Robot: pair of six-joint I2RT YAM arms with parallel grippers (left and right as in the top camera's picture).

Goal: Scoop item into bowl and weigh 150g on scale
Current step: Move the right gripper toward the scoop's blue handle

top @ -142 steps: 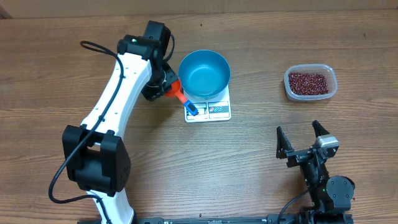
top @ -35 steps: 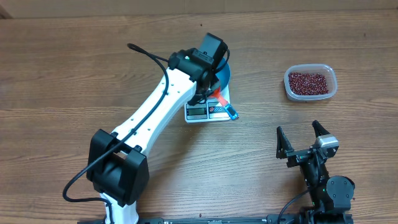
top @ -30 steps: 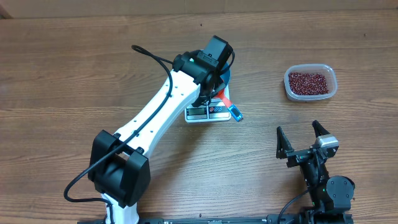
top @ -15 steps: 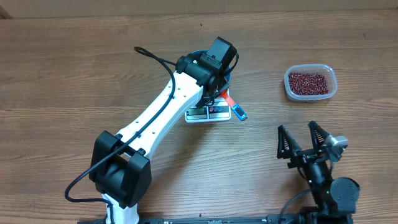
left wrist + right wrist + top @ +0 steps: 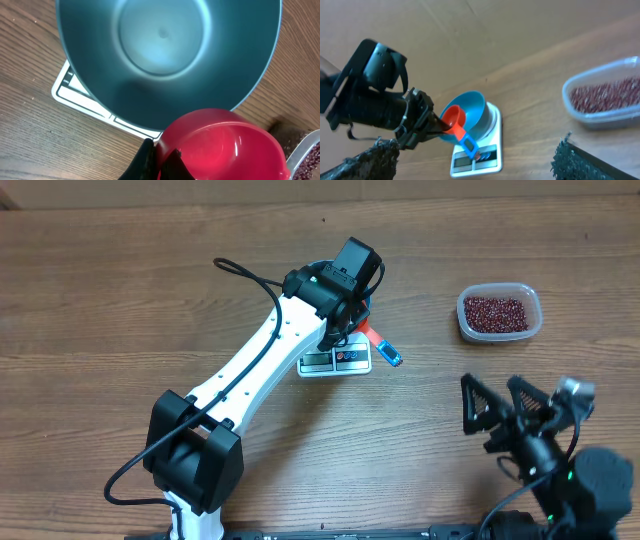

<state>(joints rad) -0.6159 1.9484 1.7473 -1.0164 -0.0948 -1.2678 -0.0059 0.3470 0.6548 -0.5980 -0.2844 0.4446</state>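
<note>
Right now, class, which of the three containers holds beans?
The clear plastic tub at the right, filled with dark red beans; the blue bowl and the red scoop are both empty.

Noting clear tub (image 5: 500,338) sitting on wooden table (image 5: 100,300) toward 2 o'clock; orange-red scoop (image 5: 374,342) pointing blue handle tip toward 4 o'clock.

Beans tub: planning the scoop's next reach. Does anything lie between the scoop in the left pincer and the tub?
Nothing visible. Overhead, only bare table lies between the scoop and the tub of beans. The open right pincer sits nearer the front edge, off that line.
</note>
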